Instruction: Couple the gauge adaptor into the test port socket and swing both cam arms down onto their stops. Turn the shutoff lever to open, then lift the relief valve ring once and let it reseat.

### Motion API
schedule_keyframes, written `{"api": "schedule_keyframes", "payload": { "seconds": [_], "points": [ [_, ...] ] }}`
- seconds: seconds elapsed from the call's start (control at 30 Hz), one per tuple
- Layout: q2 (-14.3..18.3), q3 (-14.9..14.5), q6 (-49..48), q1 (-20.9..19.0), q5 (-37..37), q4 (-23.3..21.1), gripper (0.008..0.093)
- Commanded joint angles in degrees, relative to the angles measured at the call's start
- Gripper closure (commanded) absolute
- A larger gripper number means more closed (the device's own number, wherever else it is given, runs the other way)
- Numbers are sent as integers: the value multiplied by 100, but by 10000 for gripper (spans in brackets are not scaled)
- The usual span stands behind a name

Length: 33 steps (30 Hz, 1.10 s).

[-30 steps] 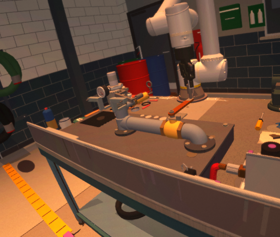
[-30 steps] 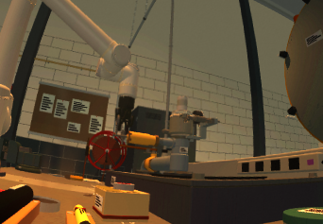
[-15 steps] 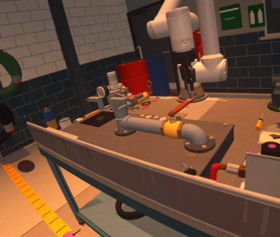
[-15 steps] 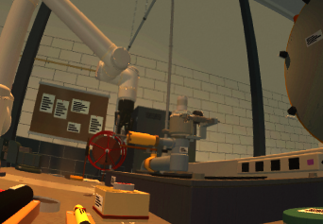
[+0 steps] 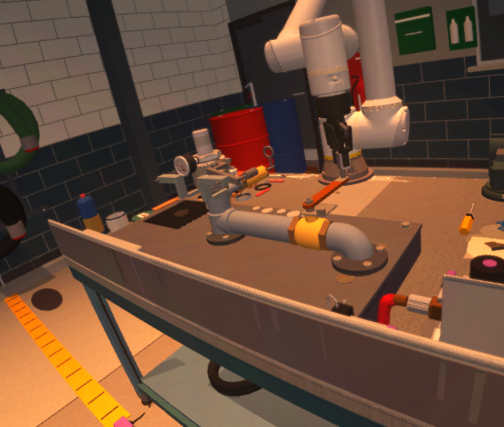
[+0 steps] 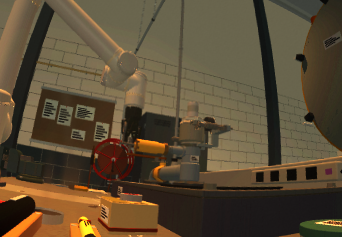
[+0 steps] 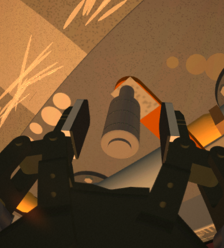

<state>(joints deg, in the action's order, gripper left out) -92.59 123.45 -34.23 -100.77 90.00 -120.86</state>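
The orange shutoff lever (image 5: 324,192) lies flat above the yellow valve body (image 5: 309,231) on the grey pipe, and its free end carries an upright grey knob (image 7: 122,124). My gripper (image 5: 341,171) hangs open straight over that knob, which stands between the fingers (image 7: 123,127) in the wrist camera. The gauge adaptor (image 5: 186,164) with its round dial sits at the test port socket (image 5: 217,184) on the pipe's left end. A relief valve ring (image 5: 268,152) stands behind the fitting. The cam arms are too small to tell apart.
The grey pipe (image 5: 289,230) runs across a raised brown plate on the bench, ending in a flanged elbow (image 5: 359,258). Red (image 5: 240,135) and blue drums stand behind. A screwdriver (image 5: 467,220), a black cap (image 5: 489,268) and a white box (image 5: 482,315) sit to the right.
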Motion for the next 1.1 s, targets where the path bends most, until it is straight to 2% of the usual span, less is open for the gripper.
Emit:
{"api": "schedule_keyframes", "payload": {
  "seconds": [0.0,0.47,1.07],
  "points": [
    [-2,-5,0,0,0,-2,434],
    [-1,-3,0,0,0,-5,434],
    [-1,-3,0,0,0,-5,789]
  ]
}}
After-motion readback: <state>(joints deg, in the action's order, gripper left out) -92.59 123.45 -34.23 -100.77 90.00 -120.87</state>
